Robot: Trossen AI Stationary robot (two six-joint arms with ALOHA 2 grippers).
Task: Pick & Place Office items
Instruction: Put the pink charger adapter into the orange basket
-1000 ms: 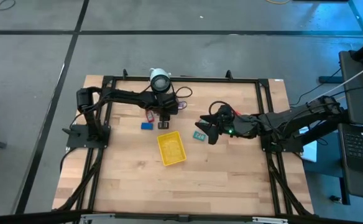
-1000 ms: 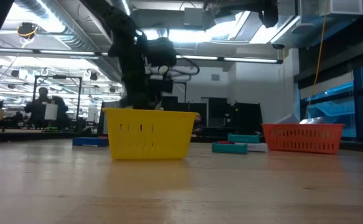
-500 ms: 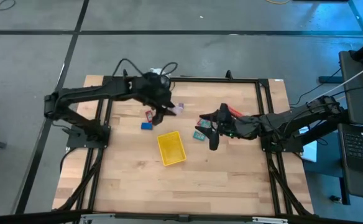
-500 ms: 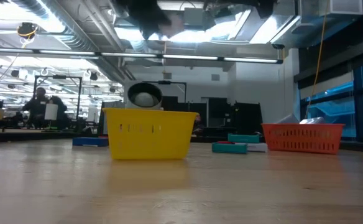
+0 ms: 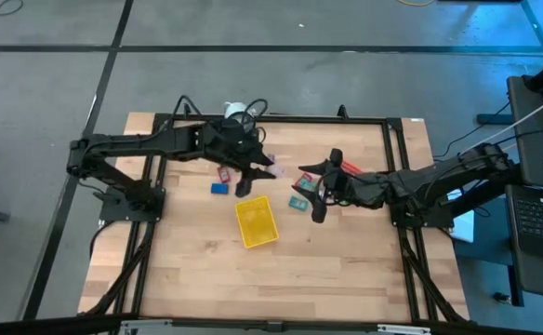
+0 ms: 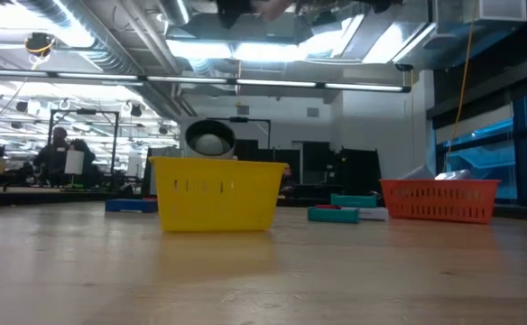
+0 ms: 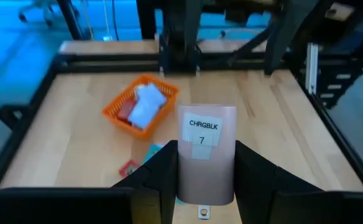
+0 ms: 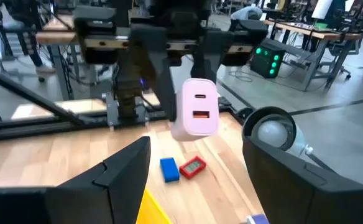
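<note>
My left gripper (image 5: 258, 171) hangs above the table, just beyond the far end of the yellow tray (image 5: 256, 221), shut on a lavender charger block (image 7: 205, 158) labelled "CHRGBLK 7". The right wrist view shows that block (image 8: 194, 116) in the air. My right gripper (image 5: 315, 193) is open and hovers right of the yellow tray, over a teal packet (image 5: 297, 203). A blue block (image 5: 219, 188) and a red item (image 5: 223, 173) lie flat on the table left of my left gripper. The red-orange tray (image 7: 141, 107) holds white and red items. My left gripper pinches the lavender block between its two fingers (image 7: 163, 171), one on each long side (image 7: 183, 163). The fingers come from above, slanting down. The block is lifted clear of the table, and its end with the ports (image 8: 199, 107) juts out past the fingertips.
A white round object with a dark centre (image 5: 237, 113) stands at the table's far edge. A black frame (image 5: 281, 119) rims the table. The red-orange tray (image 6: 439, 199) sits under my right arm. Bare wood lies toward the near edge (image 5: 281, 279). People sit in the room behind (image 6: 60, 149).
My left gripper has risen from the table beside the blue and red items, carrying the lavender block clear of the surface, and has then drifted a little toward my right gripper. My right gripper has turned about its wrist and stayed near the teal packet.
</note>
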